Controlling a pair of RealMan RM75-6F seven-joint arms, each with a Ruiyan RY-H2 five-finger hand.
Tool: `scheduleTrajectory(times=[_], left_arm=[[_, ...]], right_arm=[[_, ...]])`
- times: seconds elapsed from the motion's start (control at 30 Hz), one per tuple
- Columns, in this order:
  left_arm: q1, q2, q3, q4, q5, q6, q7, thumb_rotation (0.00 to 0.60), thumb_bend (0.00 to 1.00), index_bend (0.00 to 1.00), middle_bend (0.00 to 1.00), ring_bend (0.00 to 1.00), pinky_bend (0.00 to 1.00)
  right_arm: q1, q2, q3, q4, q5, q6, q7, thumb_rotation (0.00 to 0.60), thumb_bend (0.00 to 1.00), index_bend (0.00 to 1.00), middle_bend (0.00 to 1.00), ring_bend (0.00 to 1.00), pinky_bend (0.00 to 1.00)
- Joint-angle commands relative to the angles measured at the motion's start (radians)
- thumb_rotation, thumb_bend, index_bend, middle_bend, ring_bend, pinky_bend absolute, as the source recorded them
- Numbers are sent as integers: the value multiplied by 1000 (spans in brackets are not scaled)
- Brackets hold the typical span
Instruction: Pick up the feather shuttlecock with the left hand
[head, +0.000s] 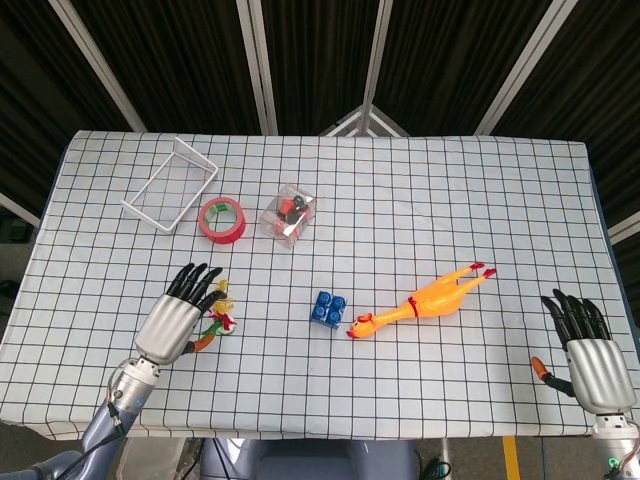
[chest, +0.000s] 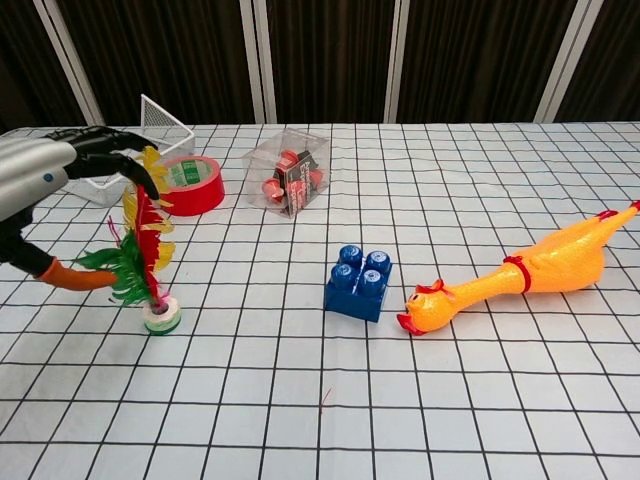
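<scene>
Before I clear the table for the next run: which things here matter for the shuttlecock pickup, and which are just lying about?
For the job:
feather shuttlecock
left hand, fingers around the feathers

Lying about:
blue block
rubber chicken
red tape roll
clear box
wire basket
right hand, idle

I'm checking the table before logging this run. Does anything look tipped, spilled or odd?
Nothing is spilled or broken. The feather shuttlecock stands on its base, leaning slightly, with the left hand at its feathers. The rubber chicken lies on its side, and the wire basket looks tipped over.
</scene>
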Motion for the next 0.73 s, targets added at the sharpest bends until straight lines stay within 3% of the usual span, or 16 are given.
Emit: scheduleTrajectory(times=[0.03, 0.33, 0.57, 0.73], left_arm=[[29, 38, 20, -24, 44, 56, -47, 600, 181, 155, 1, 0, 0], [127, 210, 82, -109, 108, 193, -135, 600, 105, 57, 0, 0, 0], [284, 367, 172, -35, 36, 298, -240, 600, 84, 0, 0, 0, 0], [333, 383, 179, 30, 35, 339, -301, 600, 69, 0, 0, 0, 0]], right_arm=[[0, 0, 0, 0, 0, 0, -2, 600, 339, 0, 0, 0, 0], [-2, -1, 0, 3, -1, 3, -14, 600, 339, 0, 0, 0, 0], [-3, -3, -1, 2, -7, 9, -26, 600, 339, 0, 0, 0, 0], [-1, -7, 0, 5, -12, 11, -33, 600, 339, 0, 0, 0, 0]])
